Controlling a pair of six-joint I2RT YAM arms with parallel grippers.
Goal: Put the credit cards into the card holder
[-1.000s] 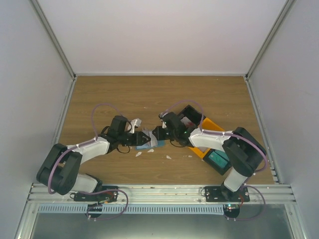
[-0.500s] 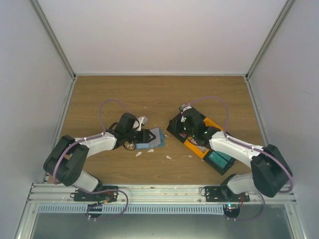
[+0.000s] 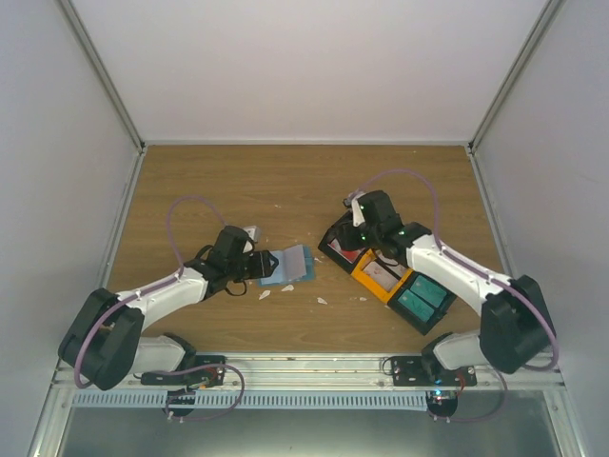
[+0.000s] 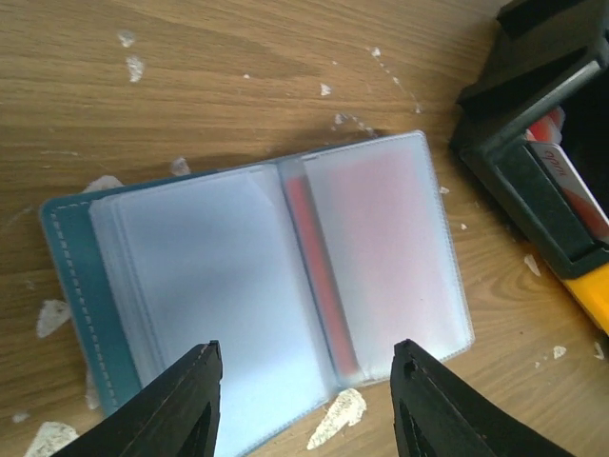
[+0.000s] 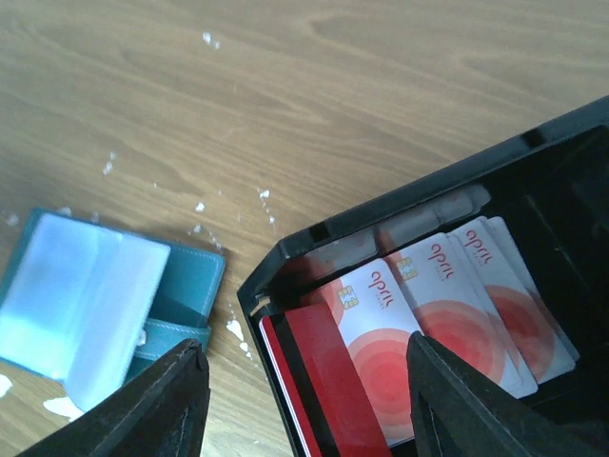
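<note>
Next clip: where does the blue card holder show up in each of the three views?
Top external: the card holder lies open just left of the picture's centre.
Left wrist: it fills mid-frame, open, with its clear sleeves facing up.
Right wrist: it sits in the lower left corner.
Shared landmark: the black bin stands to the holder's right in every view.

Both arms [image 3: 171,288] have white shells, black joints, looping purple cables [image 3: 170,228] and matte black fingers [image 4: 181,409].
</note>
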